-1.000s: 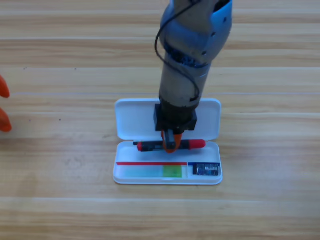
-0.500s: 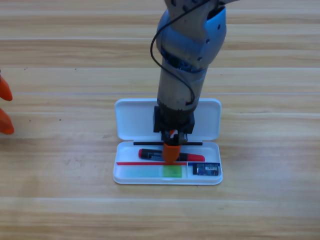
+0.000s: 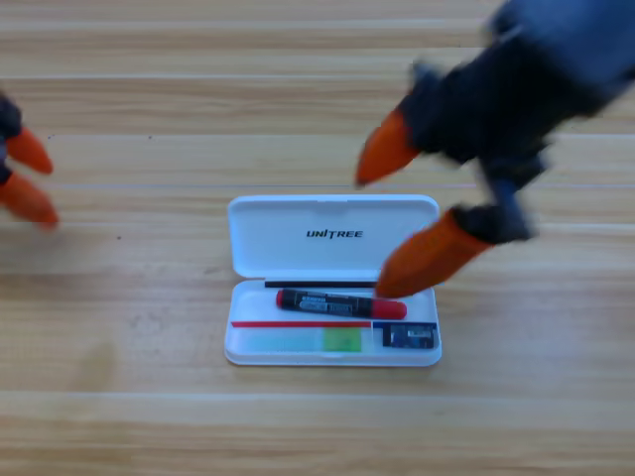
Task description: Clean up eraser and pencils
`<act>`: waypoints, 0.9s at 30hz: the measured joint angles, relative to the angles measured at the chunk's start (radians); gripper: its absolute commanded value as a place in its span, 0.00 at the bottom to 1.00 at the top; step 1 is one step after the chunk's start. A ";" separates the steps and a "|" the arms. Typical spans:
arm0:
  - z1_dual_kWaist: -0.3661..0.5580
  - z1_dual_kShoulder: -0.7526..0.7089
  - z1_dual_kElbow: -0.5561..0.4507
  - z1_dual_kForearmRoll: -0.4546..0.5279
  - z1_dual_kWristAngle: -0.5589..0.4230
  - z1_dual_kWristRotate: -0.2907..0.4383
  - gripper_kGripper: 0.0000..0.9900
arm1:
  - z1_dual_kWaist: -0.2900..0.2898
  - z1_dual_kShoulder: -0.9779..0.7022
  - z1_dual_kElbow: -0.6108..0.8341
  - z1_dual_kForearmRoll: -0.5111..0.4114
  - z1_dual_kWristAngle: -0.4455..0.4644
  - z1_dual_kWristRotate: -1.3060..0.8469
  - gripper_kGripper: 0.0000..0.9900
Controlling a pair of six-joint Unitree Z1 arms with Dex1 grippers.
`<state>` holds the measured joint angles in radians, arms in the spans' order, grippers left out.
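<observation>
At the frame's left edge the left gripper (image 3: 22, 178) moved, its orange jaws apart. In the lower middle sat the open white case (image 3: 332, 245) on the wooden table (image 3: 119, 397), holding the green block (image 3: 316, 340), the red-ended pencil (image 3: 340, 303) above it, and the eraser (image 3: 408, 337) at lower right. At upper right the right gripper (image 3: 389, 225) hung with jaws spread wide, empty.

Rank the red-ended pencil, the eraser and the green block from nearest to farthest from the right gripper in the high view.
From the right gripper, jaws open above the case:
1. Red-ended pencil, upper slot, just under the lower jaw.
2. Eraser, lower right compartment.
3. Green block, lower left slot.
</observation>
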<state>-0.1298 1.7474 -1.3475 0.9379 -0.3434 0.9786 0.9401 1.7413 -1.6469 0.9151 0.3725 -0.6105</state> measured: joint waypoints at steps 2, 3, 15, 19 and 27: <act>0.000 0.024 -0.067 0.000 -0.031 -0.008 0.62 | 0.000 -0.099 0.063 -0.063 0.018 0.025 0.98; 0.000 0.039 -0.102 0.000 -0.047 -0.010 0.52 | 0.000 -0.136 0.077 -0.073 0.027 0.038 0.98; 0.000 0.307 -0.476 0.000 -0.313 -0.008 0.00 | 0.000 -0.235 0.183 -0.118 0.142 0.062 0.98; -0.005 0.378 -0.514 0.000 -0.324 -0.034 0.00 | 0.000 -0.235 0.184 -0.119 0.156 0.064 0.98; -0.081 0.533 -0.527 0.002 -0.443 -0.038 0.00 | 0.000 -0.235 0.194 -0.119 0.165 0.072 0.98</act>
<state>-0.2108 2.2806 -1.8744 0.9396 -0.7861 0.9404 0.9398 1.5064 -1.4530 0.7960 0.5373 -0.5383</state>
